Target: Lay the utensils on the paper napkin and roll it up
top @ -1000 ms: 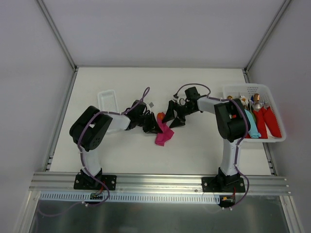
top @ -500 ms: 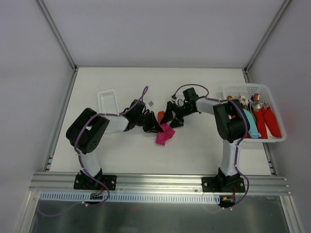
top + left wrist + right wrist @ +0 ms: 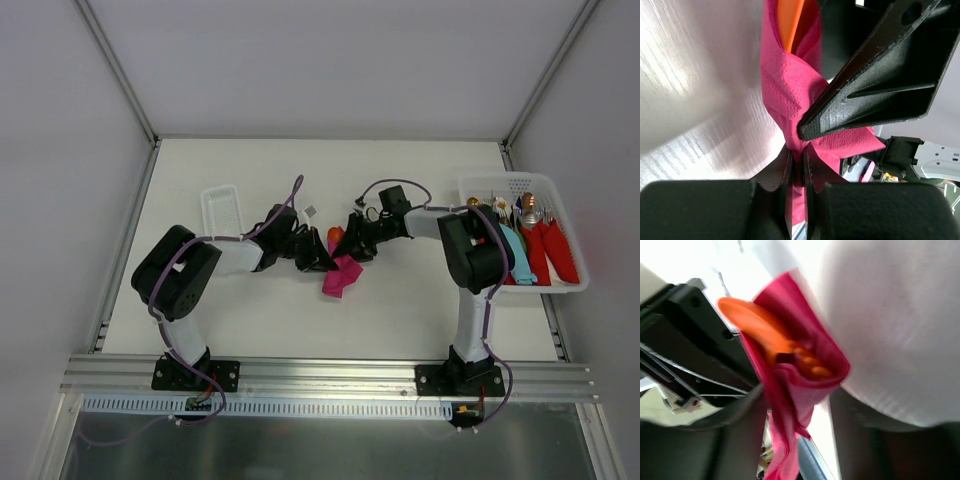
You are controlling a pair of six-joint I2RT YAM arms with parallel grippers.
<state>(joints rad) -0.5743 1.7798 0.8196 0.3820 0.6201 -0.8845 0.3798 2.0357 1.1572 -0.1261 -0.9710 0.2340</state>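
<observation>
Right gripper (image 3: 350,243) has closed in on the napkin (image 3: 343,277) since a second ago, and the gap to the left gripper (image 3: 318,258) is smaller. Left elbow has shifted down-left. Napkin is in about the same spot.

Top view: both grippers meet at table (image 3: 400,180) centre. The napkin hangs crumpled below them, with the orange utensils (image 3: 335,236) poking out of its top. Tray (image 3: 222,208) is left of them, basket (image 3: 520,185) at far right.

Left wrist: left gripper (image 3: 797,155) is clamped tight on a napkin (image 3: 790,85) fold. The orange utensils (image 3: 792,22) sit inside the fold above. A right finger (image 3: 875,85) presses against the napkin's side.

Right wrist: blurred. The napkin (image 3: 810,355) is wrapped round the utensils (image 3: 765,332), which stick out up-left. Right gripper (image 3: 799,395) has a finger on either side of the bundle. Can't tell whether it is gripping yet.
</observation>
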